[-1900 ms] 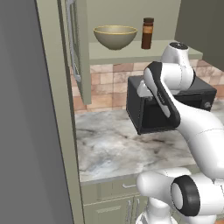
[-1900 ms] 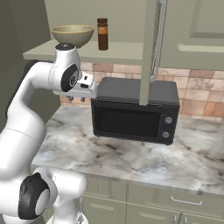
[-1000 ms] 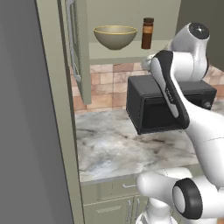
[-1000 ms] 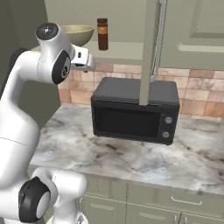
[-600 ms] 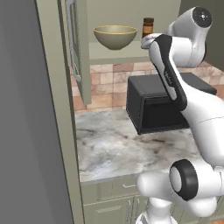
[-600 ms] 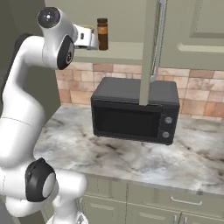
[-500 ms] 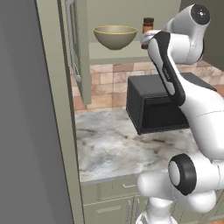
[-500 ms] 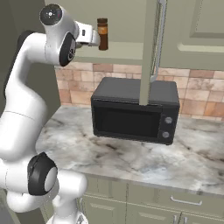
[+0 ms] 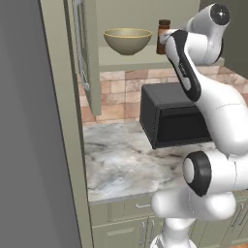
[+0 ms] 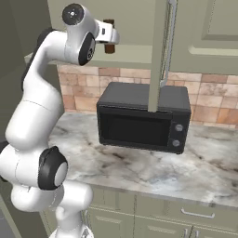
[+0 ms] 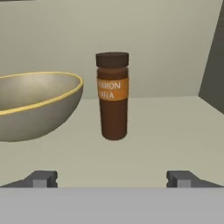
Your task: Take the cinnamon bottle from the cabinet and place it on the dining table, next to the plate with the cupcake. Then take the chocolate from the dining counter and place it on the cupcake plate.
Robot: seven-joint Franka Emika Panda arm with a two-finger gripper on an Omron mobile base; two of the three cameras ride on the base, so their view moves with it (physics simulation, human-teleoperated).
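The cinnamon bottle (image 11: 113, 96) stands upright on the pale shelf (image 11: 157, 127) of the open sage-green cabinet (image 9: 87, 48); it is brown with a dark cap and an orange label. My gripper (image 11: 111, 179) is open and level with the shelf, a short way in front of the bottle, which sits centred between the fingers' line and is untouched. From the base, the hand (image 10: 113, 36) covers the bottle's middle (image 10: 109, 22), and the bottle (image 9: 163, 26) peeks out behind my forearm. The dining table, plate, cupcake and chocolate are out of view.
A tan bowl (image 11: 35, 105) with a yellow rim sits on the shelf just left of the bottle (image 9: 128, 41). The open cabinet door (image 10: 160, 56) hangs edge-on to the right. Below are a black microwave (image 10: 144, 121) and a marble wall counter (image 10: 190, 172).
The arm has risen from in front of the microwave to shelf height, and the hand has come up close to the bottle. The jaws have stayed open.
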